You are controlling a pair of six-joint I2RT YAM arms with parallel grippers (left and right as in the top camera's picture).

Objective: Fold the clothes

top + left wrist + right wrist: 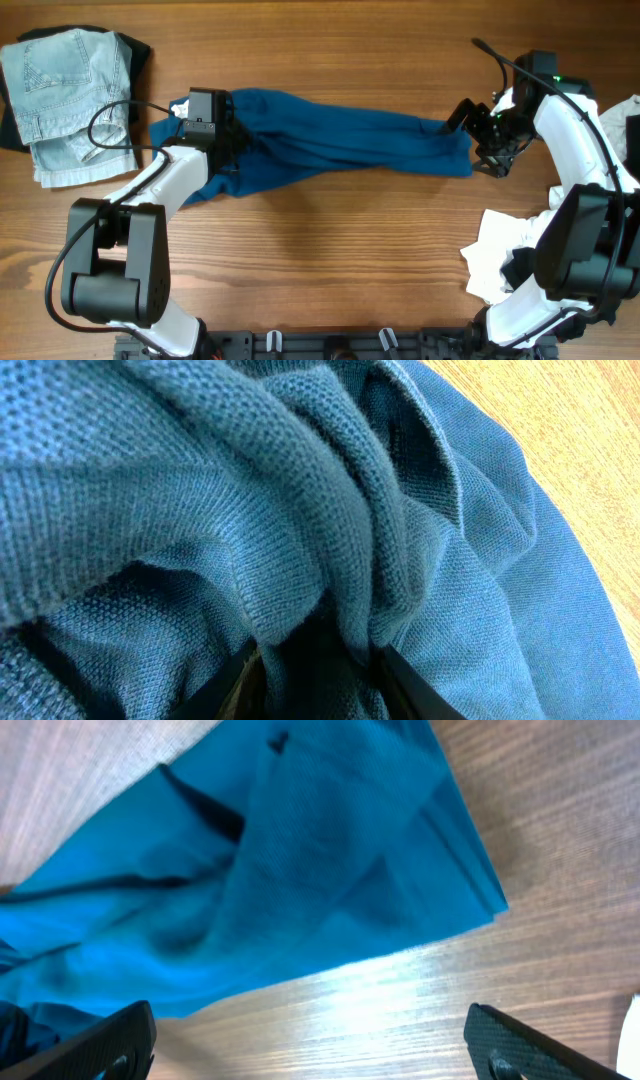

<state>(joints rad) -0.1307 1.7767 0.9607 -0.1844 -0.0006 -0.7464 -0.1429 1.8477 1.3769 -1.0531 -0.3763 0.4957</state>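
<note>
The dark blue shirt [330,145] lies bunched and stretched in a long band across the middle of the table. My left gripper [222,138] is at its left end, shut on a fold of the shirt [320,590], which fills the left wrist view. My right gripper [487,140] is open and empty just past the shirt's right end; the right wrist view shows the shirt's edge [300,870] ahead of the spread fingers [310,1045] over bare wood. Pale blue denim [65,100] lies folded on a black piece [135,50] at the far left.
White and black garments [505,260] are heaped at the right near the right arm's base. Another white piece [625,125] lies at the right edge. A black cable [110,125] loops over the denim.
</note>
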